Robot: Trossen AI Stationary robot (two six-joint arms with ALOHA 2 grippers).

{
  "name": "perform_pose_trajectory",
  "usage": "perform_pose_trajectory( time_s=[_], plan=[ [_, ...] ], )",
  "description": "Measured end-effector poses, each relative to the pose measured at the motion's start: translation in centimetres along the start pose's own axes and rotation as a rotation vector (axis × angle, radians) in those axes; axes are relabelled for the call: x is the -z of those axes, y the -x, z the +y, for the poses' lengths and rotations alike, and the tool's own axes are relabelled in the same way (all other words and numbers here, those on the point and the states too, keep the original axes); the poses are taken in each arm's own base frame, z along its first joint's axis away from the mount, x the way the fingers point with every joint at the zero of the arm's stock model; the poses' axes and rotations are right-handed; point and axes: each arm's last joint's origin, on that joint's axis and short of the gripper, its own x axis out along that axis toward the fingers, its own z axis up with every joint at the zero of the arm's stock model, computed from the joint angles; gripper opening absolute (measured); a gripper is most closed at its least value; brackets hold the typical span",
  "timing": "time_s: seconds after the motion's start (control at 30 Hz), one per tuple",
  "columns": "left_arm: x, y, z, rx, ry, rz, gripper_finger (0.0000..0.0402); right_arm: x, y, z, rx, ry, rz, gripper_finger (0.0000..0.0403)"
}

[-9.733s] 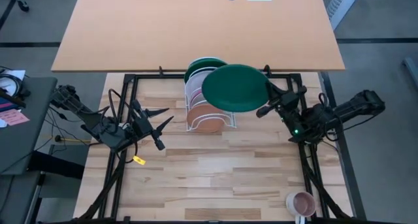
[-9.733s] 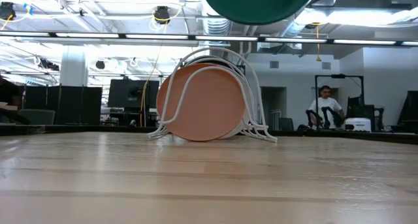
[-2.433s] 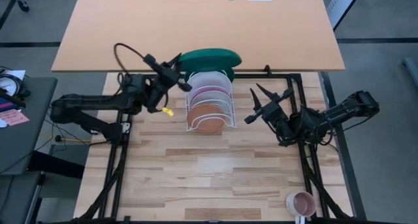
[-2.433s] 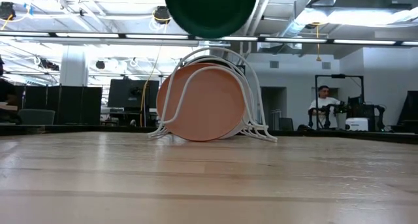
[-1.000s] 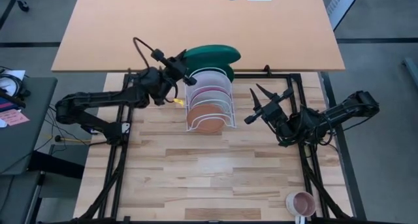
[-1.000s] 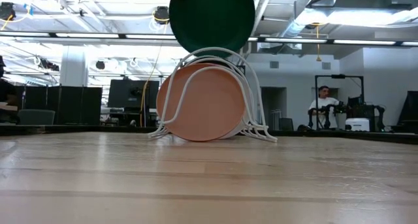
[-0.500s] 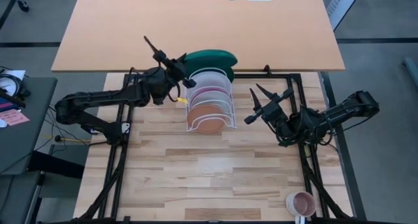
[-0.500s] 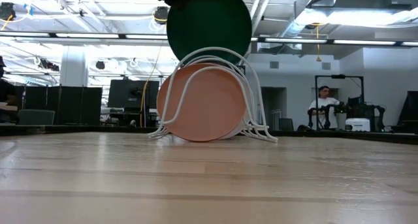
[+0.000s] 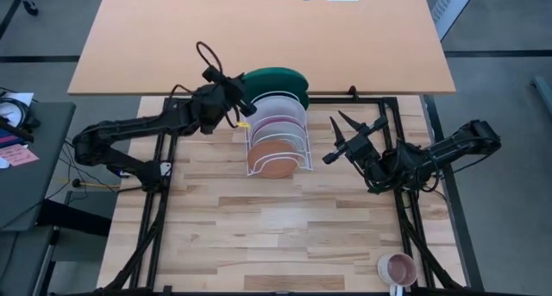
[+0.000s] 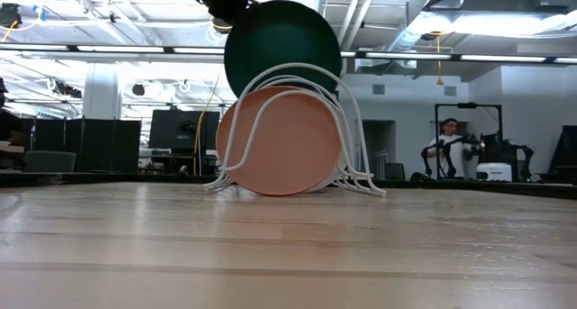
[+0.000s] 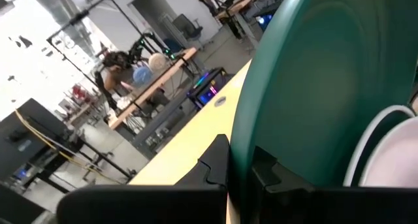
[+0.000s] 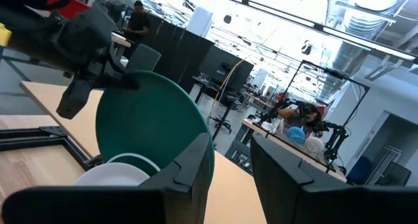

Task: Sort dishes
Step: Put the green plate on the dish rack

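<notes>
Left gripper [image 9: 244, 100] is pinching the dark green plate [image 9: 274, 78] on edge, upright, faces toward twelve and six, at the white wire rack's [image 9: 276, 141] twelve o'clock end. Right gripper [image 9: 347, 138] is waiting at three o'clock, jaws spread.

Dark green plate [image 9: 274, 78], white plate [image 9: 278, 106], magenta-pink plate [image 9: 274, 127], terracotta-brown plate [image 10: 281, 140], white wire rack [image 9: 272, 147].

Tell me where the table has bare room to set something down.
Bare wood runs from the white wire rack to the pink mug at the near right corner. It is crowded at the rack: left gripper holding the green plate, right gripper beside.
</notes>
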Motion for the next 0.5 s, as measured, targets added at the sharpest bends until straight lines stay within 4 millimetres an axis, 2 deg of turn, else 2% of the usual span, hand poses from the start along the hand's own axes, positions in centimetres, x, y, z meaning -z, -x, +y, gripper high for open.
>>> perform_pose_trajectory(
  time_s=[0.23, 0.5],
  plan=[
    [0.8, -0.9, 0.5, 0.044, 0.051, 0.025, 0.0004, 0.0, 0.0, 0.0, 0.0, -0.007, 0.0, 0.0116],
    [1.2, -1.0, 0.5, 0.057, 0.061, 0.055, 0.001, 0.0, 0.0, 0.0, 0.0, -0.008, 0.0, 0.0116]
  ],
)
